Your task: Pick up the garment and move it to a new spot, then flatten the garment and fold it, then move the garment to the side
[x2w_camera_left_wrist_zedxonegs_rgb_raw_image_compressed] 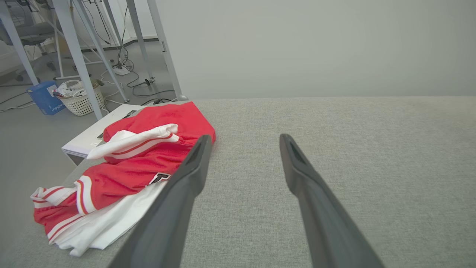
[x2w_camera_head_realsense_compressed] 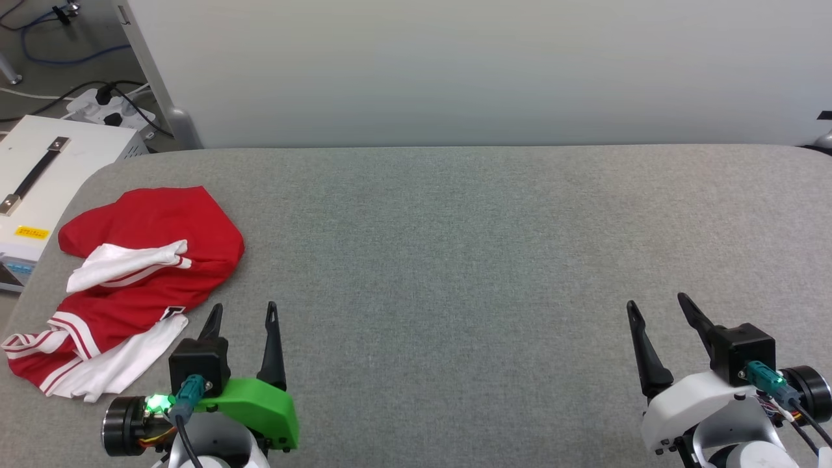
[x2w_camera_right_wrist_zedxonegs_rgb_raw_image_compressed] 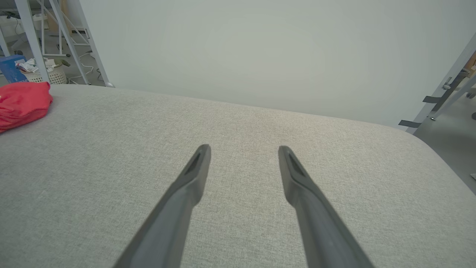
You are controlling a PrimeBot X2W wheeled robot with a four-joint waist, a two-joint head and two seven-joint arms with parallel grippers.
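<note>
The garment (x2w_camera_head_realsense_compressed: 140, 260) is a red shirt with white sleeves and striped trim, lying crumpled at the left end of the grey table (x2w_camera_head_realsense_compressed: 455, 260). It also appears in the left wrist view as a garment (x2w_camera_left_wrist_zedxonegs_rgb_raw_image_compressed: 141, 156) heap, and its red edge shows at far left in the right wrist view as the garment (x2w_camera_right_wrist_zedxonegs_rgb_raw_image_compressed: 22, 104). My left gripper (x2w_camera_head_realsense_compressed: 244, 311) stands open just right of the shirt's near corner, empty, above the cloth surface; the left gripper (x2w_camera_left_wrist_zedxonegs_rgb_raw_image_compressed: 245, 139) has wide-spread jaws. My right gripper (x2w_camera_head_realsense_compressed: 658, 305) is open and empty near the front right; the right gripper (x2w_camera_right_wrist_zedxonegs_rgb_raw_image_compressed: 243, 149) points across bare table.
A white box (x2w_camera_head_realsense_compressed: 45, 175) with a black handle sits off the table's left edge, beside a power strip and cables on the floor. A pale wall panel (x2w_camera_head_realsense_compressed: 455, 65) rises behind the table. A white basket (x2w_camera_left_wrist_zedxonegs_rgb_raw_image_compressed: 81, 100) and metal frame legs stand on the floor.
</note>
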